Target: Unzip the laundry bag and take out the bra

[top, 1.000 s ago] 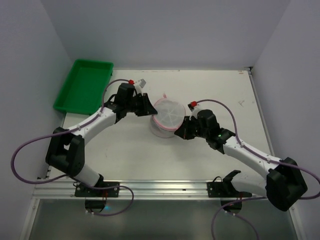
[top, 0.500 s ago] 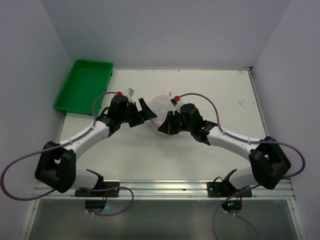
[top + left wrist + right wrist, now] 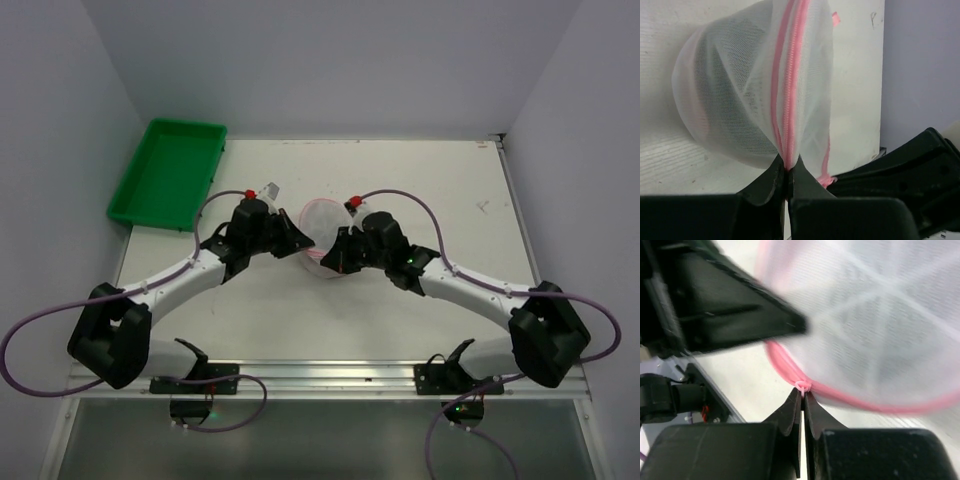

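The laundry bag [image 3: 322, 232], white see-through mesh with pink zipper trim, is held up on its edge between the two grippers at the table's middle. My left gripper [image 3: 302, 243] is shut on the bag's pink zipper seam [image 3: 788, 120], as the left wrist view [image 3: 786, 165] shows. My right gripper [image 3: 332, 256] is shut on the small pink zipper pull [image 3: 802, 386] at the bag's rim [image 3: 840, 395]. A dark shape shows through the mesh [image 3: 725, 90]; the bra itself cannot be made out.
A green plastic tray [image 3: 170, 170] stands at the back left of the white table [image 3: 420, 190]. Grey walls close the left, back and right sides. A metal rail [image 3: 320, 375] runs along the near edge by the arm bases.
The left gripper closed on the bag over the last second; the right already held it. The bag stayed tilted on its edge, pinched between them.
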Tool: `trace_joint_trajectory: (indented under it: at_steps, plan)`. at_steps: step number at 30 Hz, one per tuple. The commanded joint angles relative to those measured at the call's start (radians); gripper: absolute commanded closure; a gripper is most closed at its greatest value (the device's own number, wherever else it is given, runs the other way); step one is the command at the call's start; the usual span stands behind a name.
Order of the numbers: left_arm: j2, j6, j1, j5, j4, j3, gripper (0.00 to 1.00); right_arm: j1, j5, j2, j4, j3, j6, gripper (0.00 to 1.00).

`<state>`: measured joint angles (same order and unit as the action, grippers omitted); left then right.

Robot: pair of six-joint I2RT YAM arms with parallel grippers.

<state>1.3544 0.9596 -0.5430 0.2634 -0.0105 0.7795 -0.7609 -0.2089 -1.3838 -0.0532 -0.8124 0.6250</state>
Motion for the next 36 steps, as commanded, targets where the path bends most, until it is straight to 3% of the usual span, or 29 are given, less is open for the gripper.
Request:
trace_joint_trajectory:
  at_steps: [1, 3, 8, 13, 14, 15, 17, 18, 21, 26, 32, 36]
  plan:
    - [-0.057, -0.047, 0.044, -0.038, 0.006, -0.02, 1.0, 0.101, 0.051, 0.135, 0.085, 0.091, -0.041, 1.0]
    - [-0.063, -0.079, 0.074, -0.024, 0.053, -0.011, 1.0, 0.165, 0.036, 0.184, 0.092, 0.133, -0.05, 1.0]
    - [0.05, -0.266, 0.094, 0.113, 0.134, 0.143, 1.0, 0.163, -0.033, 0.236, 0.127, 0.14, -0.104, 1.0]
    - [0.21, -0.367, 0.095, 0.154, 0.204, 0.363, 0.84, 0.089, -0.076, 0.171, 0.043, 0.101, -0.038, 1.0]
    - [0.244, -0.363, 0.095, 0.149, 0.204, 0.389, 0.79, 0.053, -0.073, 0.151, 0.011, 0.087, -0.025, 1.0]
    - [0.255, -0.345, 0.095, 0.149, 0.201, 0.424, 0.64, 0.035, -0.067, 0.108, -0.005, 0.058, -0.001, 1.0]
    - [0.253, -0.317, 0.097, 0.146, 0.187, 0.434, 0.46, 0.002, -0.061, 0.066, -0.051, 0.03, 0.027, 1.0]
    - [0.24, -0.286, 0.097, 0.136, 0.182, 0.426, 0.23, -0.003, -0.057, 0.03, -0.066, 0.018, 0.041, 1.0]
    - [0.143, -0.221, 0.101, 0.053, 0.175, 0.331, 0.01, -0.009, -0.032, -0.01, -0.122, -0.014, 0.091, 1.0]
    - [-0.046, -0.122, 0.098, -0.035, 0.124, 0.079, 0.0, -0.014, -0.023, -0.026, -0.143, -0.039, 0.084, 1.0]
    - [-0.054, -0.067, 0.025, 0.0, -0.013, -0.005, 0.19, -0.024, -0.021, -0.052, -0.128, -0.056, 0.068, 1.0]
    - [-0.003, -0.041, -0.032, -0.013, -0.04, 0.027, 0.33, -0.034, -0.009, -0.052, -0.103, -0.056, 0.048, 1.0]
